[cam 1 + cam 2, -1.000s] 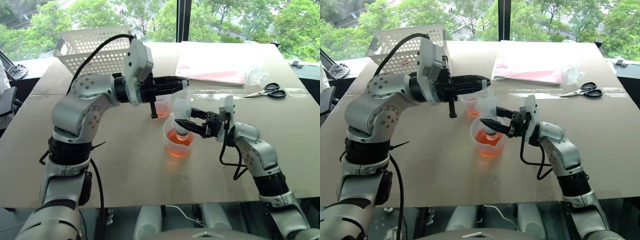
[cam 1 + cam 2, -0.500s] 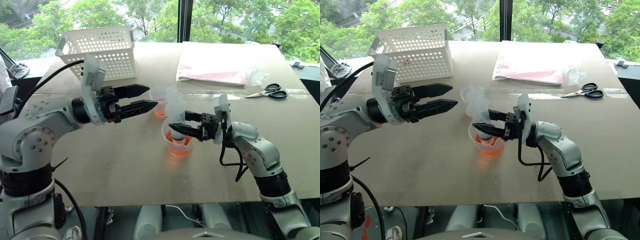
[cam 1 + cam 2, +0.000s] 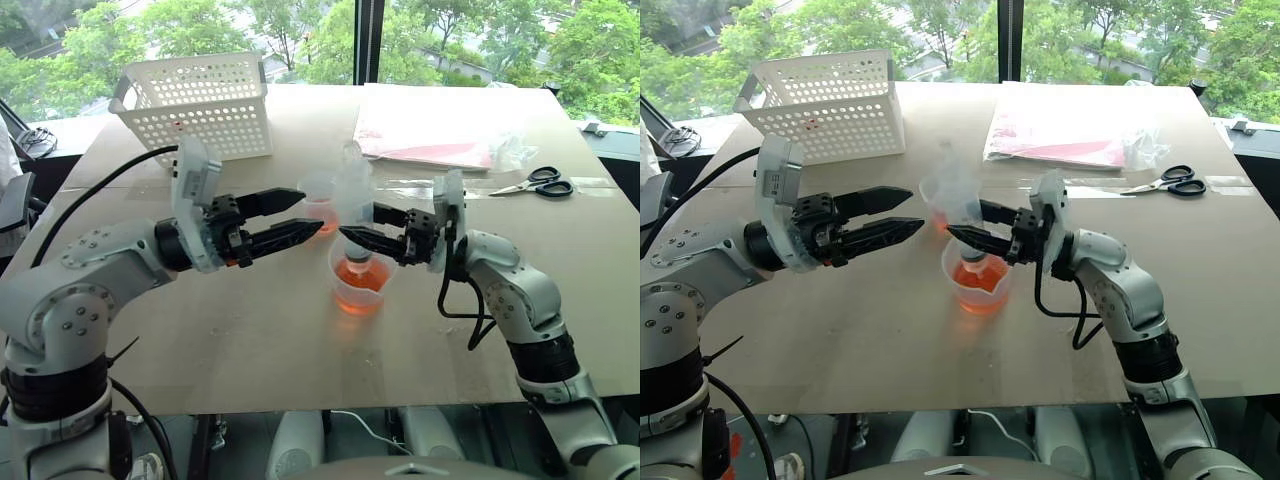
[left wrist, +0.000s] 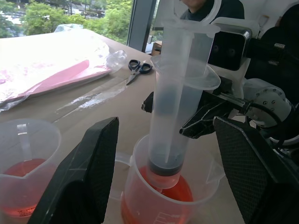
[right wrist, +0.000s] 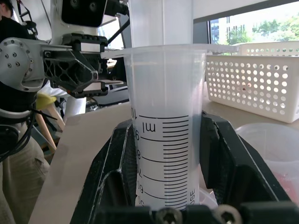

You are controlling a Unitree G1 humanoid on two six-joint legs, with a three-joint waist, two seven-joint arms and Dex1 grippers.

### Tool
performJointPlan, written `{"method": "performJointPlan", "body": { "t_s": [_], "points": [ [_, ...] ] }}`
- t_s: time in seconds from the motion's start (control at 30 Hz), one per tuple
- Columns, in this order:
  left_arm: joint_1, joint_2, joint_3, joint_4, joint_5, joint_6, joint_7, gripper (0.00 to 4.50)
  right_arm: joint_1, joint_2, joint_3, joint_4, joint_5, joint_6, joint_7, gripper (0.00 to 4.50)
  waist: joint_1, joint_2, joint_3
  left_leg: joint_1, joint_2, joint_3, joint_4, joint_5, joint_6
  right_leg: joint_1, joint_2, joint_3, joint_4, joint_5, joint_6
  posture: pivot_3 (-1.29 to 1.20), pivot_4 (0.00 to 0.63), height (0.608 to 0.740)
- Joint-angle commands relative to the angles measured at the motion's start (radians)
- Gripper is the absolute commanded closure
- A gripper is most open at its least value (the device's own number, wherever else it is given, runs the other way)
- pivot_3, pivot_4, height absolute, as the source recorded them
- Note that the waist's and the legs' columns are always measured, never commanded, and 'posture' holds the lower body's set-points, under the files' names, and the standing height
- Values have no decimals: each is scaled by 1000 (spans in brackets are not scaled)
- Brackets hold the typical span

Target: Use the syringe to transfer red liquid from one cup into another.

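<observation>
R gripper [image 3: 362, 237] is clamping the syringe [image 4: 180, 98] by its barrel, holding it upright w/ the tip dipping into the beaker [image 3: 362, 288]. The black plunger tip is sitting low in the barrel, just above the red liquid [image 4: 184, 186] pooling in the beaker's bottom. The white plunger is sticking up out of the barrel top.

L gripper [image 3: 298, 215] is hanging level just beside the syringe on the robot's left, fingers [image 4: 81, 172] standing apart, gripping nothing, pointing toward the syringe and beaker.

The small cup [image 4: 25, 163] is standing just behind the beaker, twd the basket side, also holding a shallow layer of red liquid. Whether cup and beaker are touching, can't tell.

Elsewhere on the table [image 3: 260, 330]: white perforated basket [image 3: 200, 105] at the far L corner, a clear bag w/ pink contents [image 3: 440, 135] at the far R, scissors [image 3: 535, 182] beside it.
</observation>
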Motion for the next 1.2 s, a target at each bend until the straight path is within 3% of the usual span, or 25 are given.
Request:
{"method": "performJointPlan", "body": {
  "t_s": [0.03, 0.43, 0.83, 1.07, 1.2],
  "points": [
    [-27, 7, 3, -22, -38, -17, 8, 1240, -25, 2, -32, -69, 52, 17, -8, 3064, 0, 0, 0, 0, 0, 0, 0, 0, 0, 0, 0, 0, 0, 0, 0, 0, 150, 740],
    [-161, -57, -91, -1, -80, -22, 84, 1240, -70, -20, -40, -94, 67, 60, -36, 3064, 1, 0, 0, 0, -1, 0, 0, 0, 0, 0, 0, 0, 0, 0, 0, 0, 150, 740],
    [-211, -85, -175, 33, 39, -107, 45, 1240, -73, -9, -40, -119, 66, 57, -68, 3064, 0, 0, 0, 0, -1, 0, 0, 0, 0, 0, 0, 0, 0, 0, 0, 0, 150, 740],
    [-185, -41, -97, 51, -27, -72, 27, 1240, -62, -21, -43, -137, 52, 61, -99, 3064, -1, 0, 0, 0, -1, 0, 0, 0, 0, 0, 0, 0, -1, 0, 0, 0, 150, 740],
    [-165, 7, 21, 116, -177, 2, 72, 1240, -133, 9, -89, -125, 100, 98, -169, 3064, -3, 0, 0, 0, -1, 0, -1, 0, 0, 0, 0, 0, -1, 0, 0, 0, 150, 740]
  ]
}}
